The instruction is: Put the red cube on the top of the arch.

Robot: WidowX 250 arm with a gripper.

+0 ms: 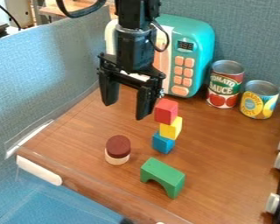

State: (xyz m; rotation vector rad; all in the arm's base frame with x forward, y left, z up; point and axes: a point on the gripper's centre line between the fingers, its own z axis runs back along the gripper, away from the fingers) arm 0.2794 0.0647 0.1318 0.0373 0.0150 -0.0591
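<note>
With your gripper's (127,111) fingers apart, center them over the red cube (166,111), lower straight, pinch only it, and lift vertically off the yellow block (171,128).

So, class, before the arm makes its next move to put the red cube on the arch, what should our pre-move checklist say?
1. Red wooden-looking cube on top of its stack, open to a grasp from above: ok.
2. Black two-finger gripper open, its fingers spread apart: ok.
3. Fingers around the cube: not ok; they hang beside and above it.
4. Green arch-shaped block standing on its feet, flat side up: ok.
5. Cube on the arch: not ok; it sits on the yellow block, which is on the blue block.
6. Stack steady enough for a slight bump: cannot tell; the blocks look a little offset.
</note>
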